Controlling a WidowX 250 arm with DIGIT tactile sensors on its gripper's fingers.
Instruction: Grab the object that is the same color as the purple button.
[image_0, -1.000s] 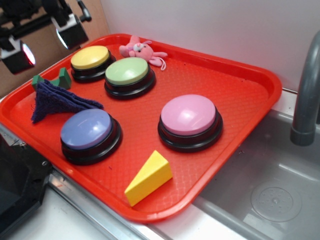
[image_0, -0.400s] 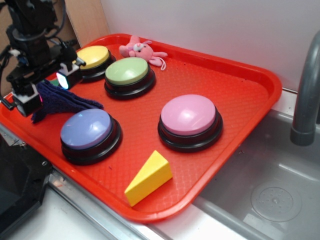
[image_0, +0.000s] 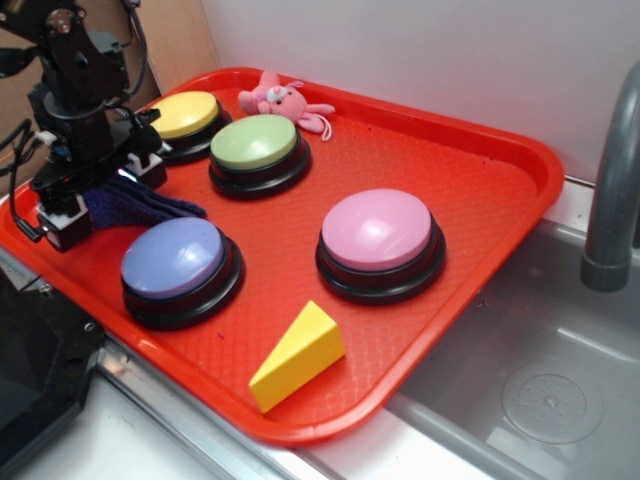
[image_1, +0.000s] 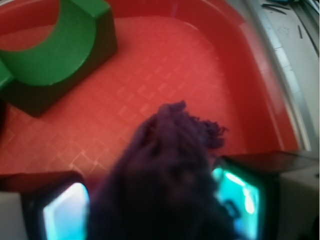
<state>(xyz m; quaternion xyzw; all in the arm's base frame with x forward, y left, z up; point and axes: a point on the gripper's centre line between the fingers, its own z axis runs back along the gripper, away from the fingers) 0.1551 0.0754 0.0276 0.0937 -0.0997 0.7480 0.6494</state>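
The dark purple knitted cloth (image_0: 152, 208) lies on the red tray (image_0: 470, 170) at its left end, just behind the purple button (image_0: 175, 258). My gripper (image_0: 100, 195) is lowered over the cloth's left part, with one finger on each side of it. The jaws stand wide apart and do not press the cloth. In the wrist view the cloth (image_1: 165, 165) fills the gap in my gripper (image_1: 155, 202), between the two lit fingertips (image_1: 240, 195).
A green arch block (image_1: 55, 50) sits just beyond the cloth, near the tray's raised rim (image_1: 260, 90). Yellow (image_0: 180, 114), green (image_0: 254, 142) and pink (image_0: 377, 230) buttons, a pink plush toy (image_0: 275, 98) and a yellow wedge (image_0: 297, 355) share the tray. A sink (image_0: 550, 390) lies to the right.
My gripper has come down from above the tray's left corner and now straddles the cloth, covering the green block in the exterior view. The cloth has hardly moved.
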